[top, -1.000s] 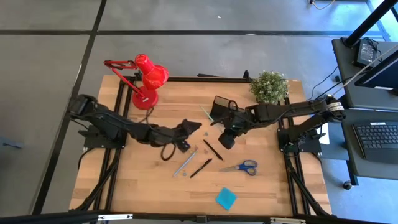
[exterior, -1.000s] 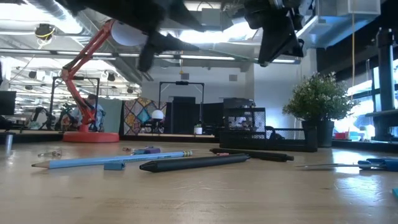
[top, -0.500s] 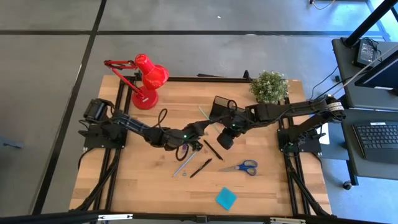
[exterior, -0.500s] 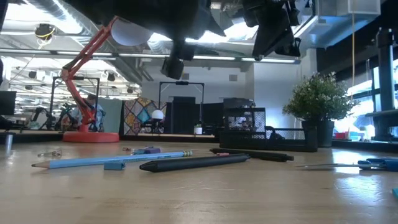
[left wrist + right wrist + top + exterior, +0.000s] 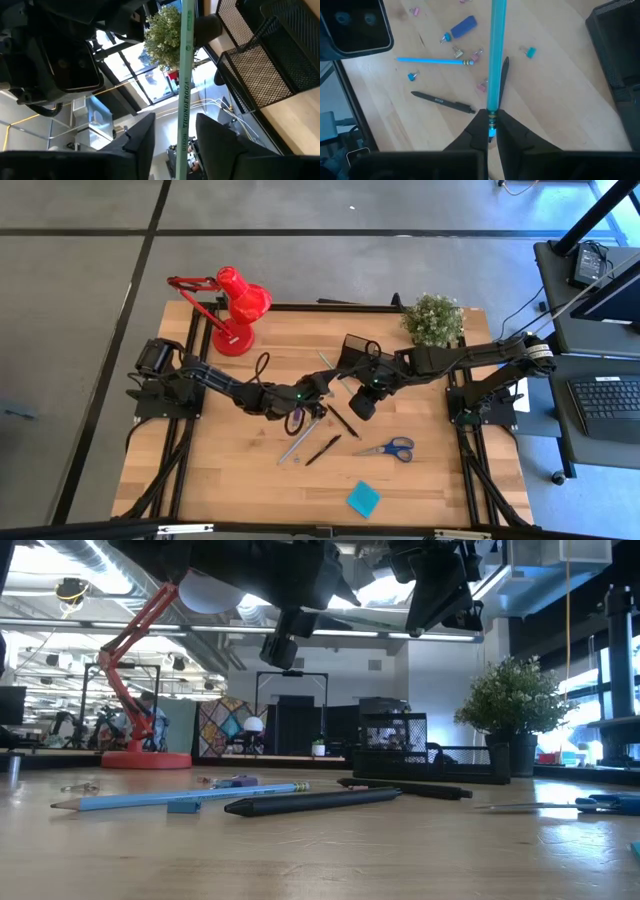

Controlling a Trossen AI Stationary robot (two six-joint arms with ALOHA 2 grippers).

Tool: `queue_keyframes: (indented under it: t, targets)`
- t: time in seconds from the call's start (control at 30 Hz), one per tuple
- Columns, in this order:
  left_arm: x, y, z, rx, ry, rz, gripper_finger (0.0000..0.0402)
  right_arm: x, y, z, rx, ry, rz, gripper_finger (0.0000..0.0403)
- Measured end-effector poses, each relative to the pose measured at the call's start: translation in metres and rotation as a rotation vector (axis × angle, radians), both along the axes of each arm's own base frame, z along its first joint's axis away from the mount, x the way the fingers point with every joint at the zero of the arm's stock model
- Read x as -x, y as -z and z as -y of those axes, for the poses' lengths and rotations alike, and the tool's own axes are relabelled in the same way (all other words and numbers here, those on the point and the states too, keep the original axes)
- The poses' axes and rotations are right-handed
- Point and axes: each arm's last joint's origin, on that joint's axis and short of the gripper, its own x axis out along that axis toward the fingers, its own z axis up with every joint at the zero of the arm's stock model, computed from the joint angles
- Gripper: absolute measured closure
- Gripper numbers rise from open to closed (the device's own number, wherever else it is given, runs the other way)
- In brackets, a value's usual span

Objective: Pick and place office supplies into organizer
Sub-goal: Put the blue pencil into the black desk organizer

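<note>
**Both grippers at one pencil**

The right gripper (image 5: 489, 131) is clamped on a teal pencil (image 5: 497, 55) above the surface (image 5: 230, 480). The left gripper (image 5: 170, 142) has its fingers apart on either side of that pencil, just beside the black mesh organizer (image 5: 356, 352). Pens (image 5: 322, 450) and scissors (image 5: 388, 448) lie nearby.

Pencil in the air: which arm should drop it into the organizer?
Right, probably. The right claw is shut on the pencil, and that arm reaches right beside the organizer. The left claw only straddles a pencil, open, with no grip on it.
</note>
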Motion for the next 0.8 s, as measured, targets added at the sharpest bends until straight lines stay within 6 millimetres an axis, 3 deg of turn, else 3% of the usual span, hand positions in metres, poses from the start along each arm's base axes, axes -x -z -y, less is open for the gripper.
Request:
queue_keyframes:
  t: [0.27,0.8]
  targets:
    - [-0.0005,0.0,-0.0044,0.007,-0.015,0.005,0.0329,0.0001,0.0,-0.0009,0.003,-0.012,0.0,0.0377]
    - [-0.0009,0.0003,-0.009,0.009,-0.031,0.005,0.0386,0.0002,0.0,-0.0014,0.014,-0.059,0.003,0.0372]
